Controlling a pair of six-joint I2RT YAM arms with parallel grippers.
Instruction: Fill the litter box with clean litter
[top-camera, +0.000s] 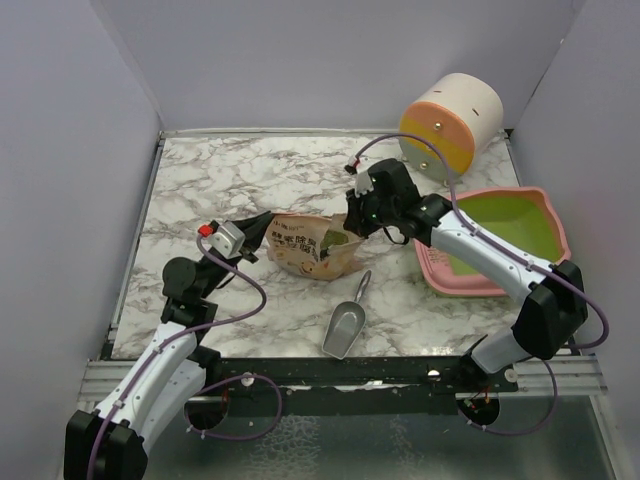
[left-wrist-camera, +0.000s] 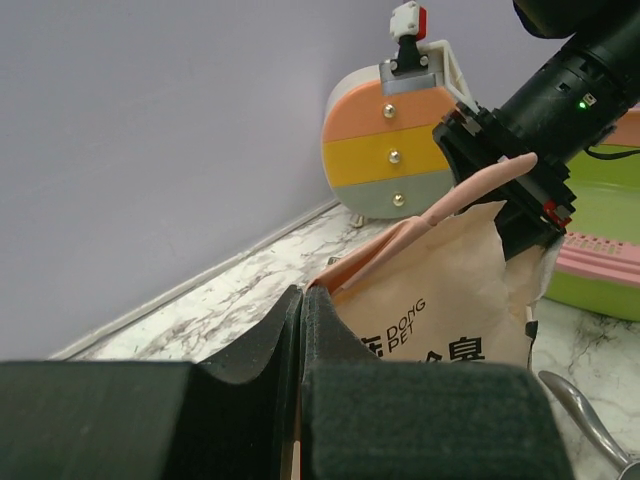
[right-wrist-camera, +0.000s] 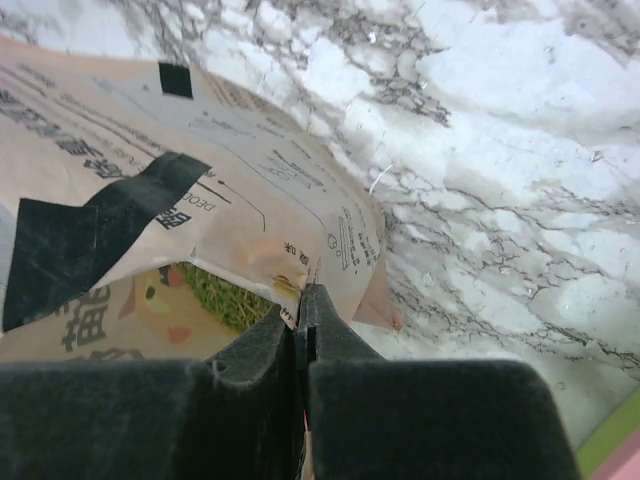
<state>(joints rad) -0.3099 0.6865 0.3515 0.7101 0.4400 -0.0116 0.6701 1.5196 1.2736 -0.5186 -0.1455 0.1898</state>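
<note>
A tan paper litter bag (top-camera: 312, 247) with a cartoon face lies in the middle of the marble table. My left gripper (top-camera: 262, 232) is shut on the bag's left edge (left-wrist-camera: 330, 285). My right gripper (top-camera: 358, 222) is shut on the bag's right edge (right-wrist-camera: 300, 285), next to its mouth. The pink litter box (top-camera: 500, 240) with a lime-green inside sits to the right; it also shows in the left wrist view (left-wrist-camera: 600, 255). No loose litter shows in the box. A silver metal scoop (top-camera: 345, 322) lies in front of the bag.
A round cream drum (top-camera: 450, 122) with orange, yellow and grey bands stands at the back right, behind the litter box; it also shows in the left wrist view (left-wrist-camera: 390, 150). Purple walls close in the table on three sides.
</note>
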